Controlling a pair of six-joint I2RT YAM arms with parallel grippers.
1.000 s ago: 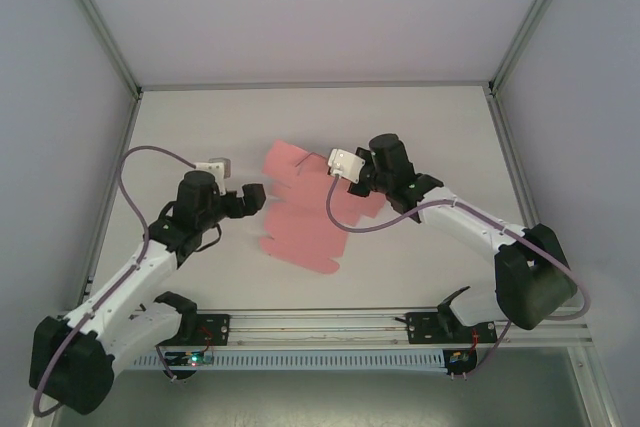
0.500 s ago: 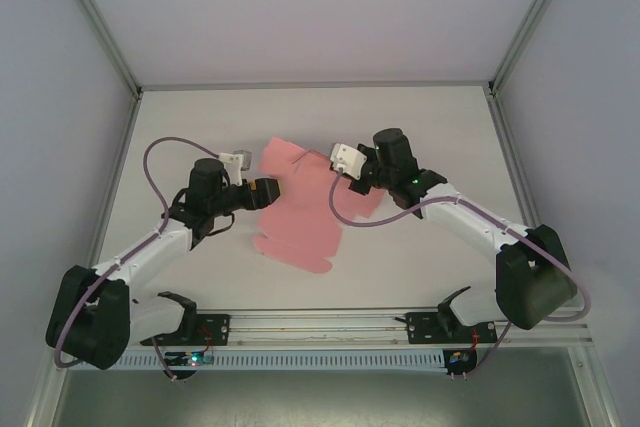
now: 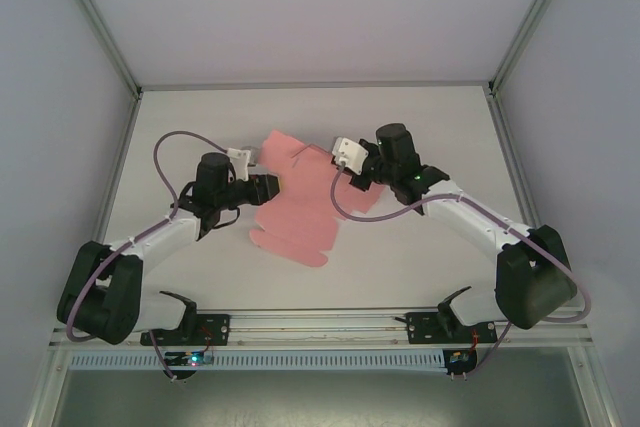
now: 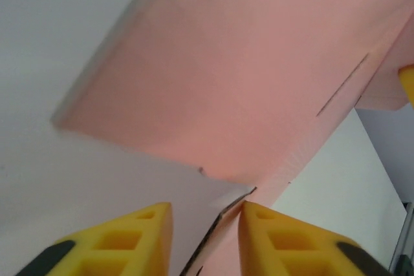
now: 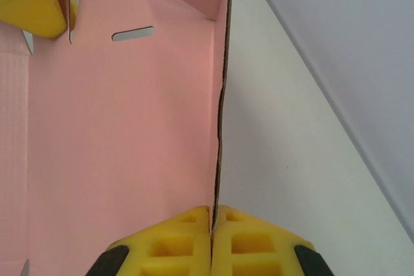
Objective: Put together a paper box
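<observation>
The paper box (image 3: pixel 300 215) is a flat pink die-cut sheet lying mid-table, with a slot (image 5: pixel 132 33) near its far flap. My right gripper (image 3: pixel 352 181) is at the sheet's right side, shut on a raised side flap (image 5: pixel 223 95) that is seen edge-on between its yellow pads (image 5: pixel 212 214). My left gripper (image 3: pixel 268 187) is at the sheet's left edge. Its yellow fingers (image 4: pixel 139 231) stand a little apart, with the card's thin edge (image 4: pixel 220 224) between them. That edge lies against the right finger (image 4: pixel 278 237), and a gap shows on the other side.
White table (image 3: pixel 430 127) inside an aluminium frame, with posts at the back corners (image 3: pixel 135 92) and a rail along the near edge (image 3: pixel 320 322). Purple cables loop over both arms (image 3: pixel 165 147). Bare table lies behind and to the right of the sheet.
The left arm has swung right to the sheet's left edge and its jaws have narrowed around the card. The sheet has shifted slightly. The right gripper has kept its hold.
</observation>
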